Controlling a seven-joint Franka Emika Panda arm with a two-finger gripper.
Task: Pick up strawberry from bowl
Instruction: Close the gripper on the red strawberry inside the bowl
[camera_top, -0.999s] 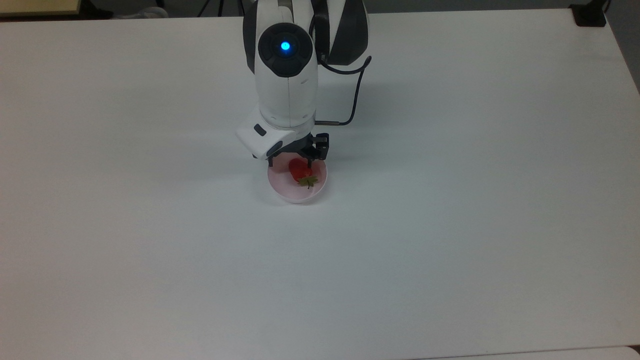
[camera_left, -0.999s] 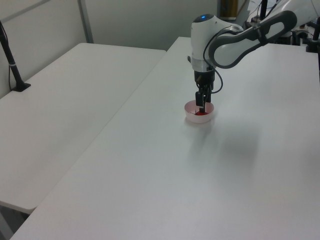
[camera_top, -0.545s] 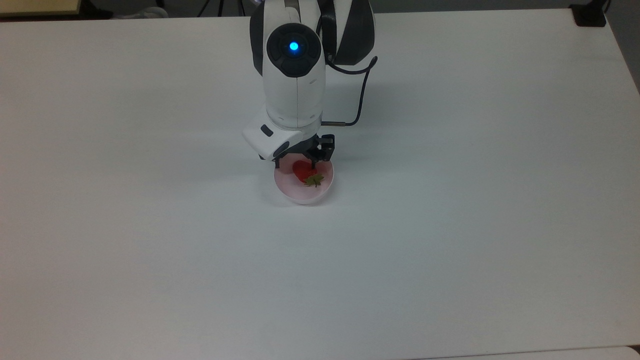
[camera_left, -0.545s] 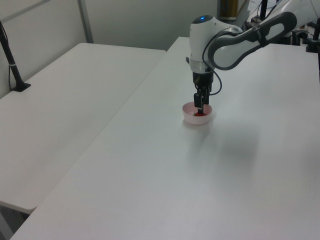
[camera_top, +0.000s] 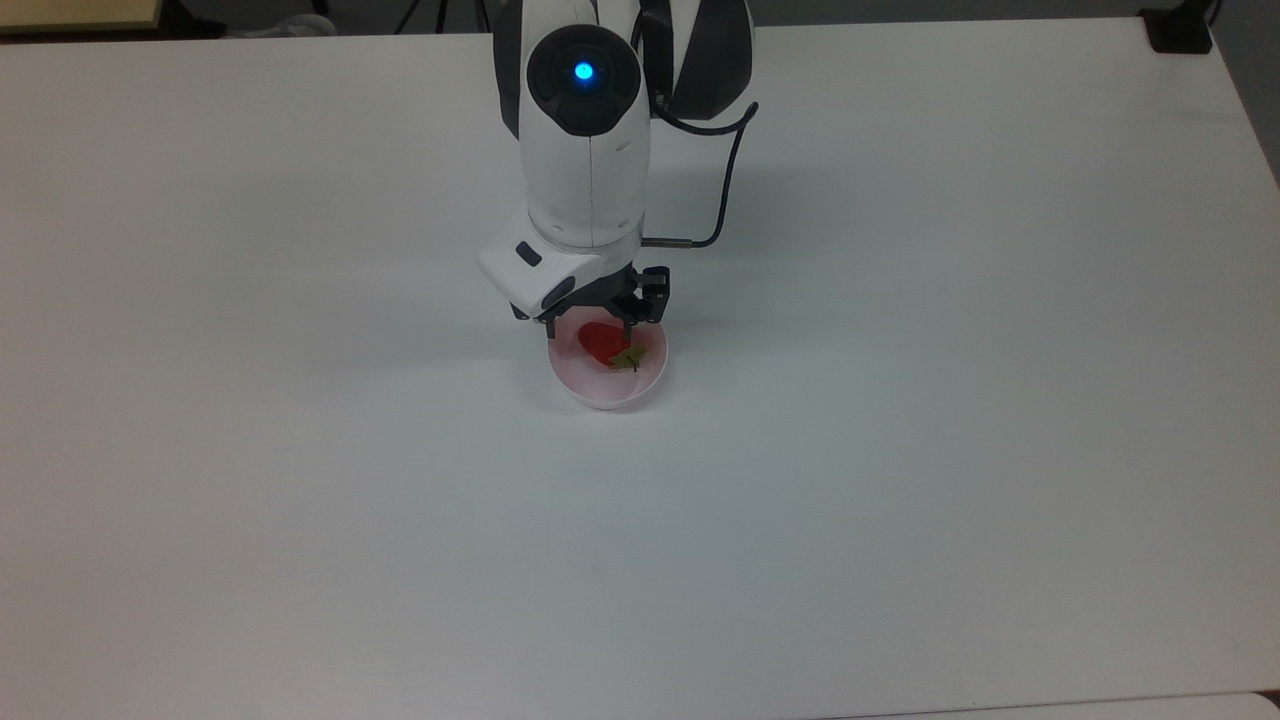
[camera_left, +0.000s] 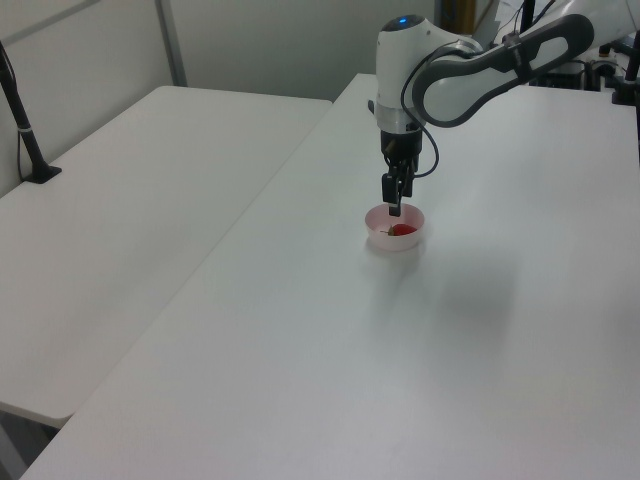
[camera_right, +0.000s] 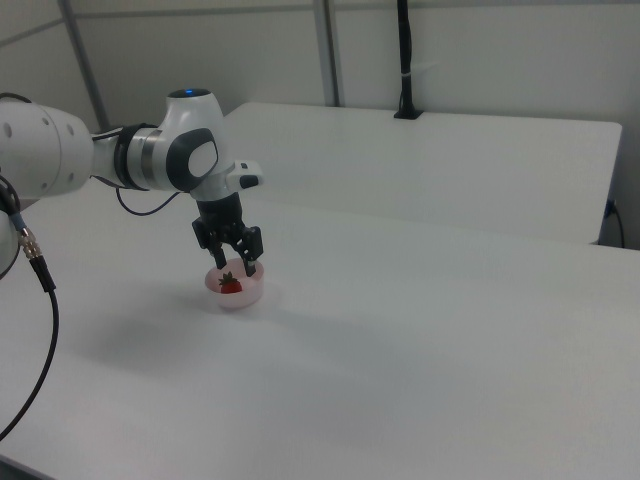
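— Where's the strawberry (camera_top: 603, 343)?

— In the pink bowl (camera_top: 607, 390), lying toward the top view's upper side, green cap pointing to the top view's right. The bowl sits mid-table (camera_top: 900, 450).

— And the gripper (camera_right: 232, 268)?

— Hanging just above the bowl. In the right view its two dark fingers (camera_right: 248, 266) stand spread apart, one on each side over the fruit, holding nothing. The strawberry is down in the dish below them.
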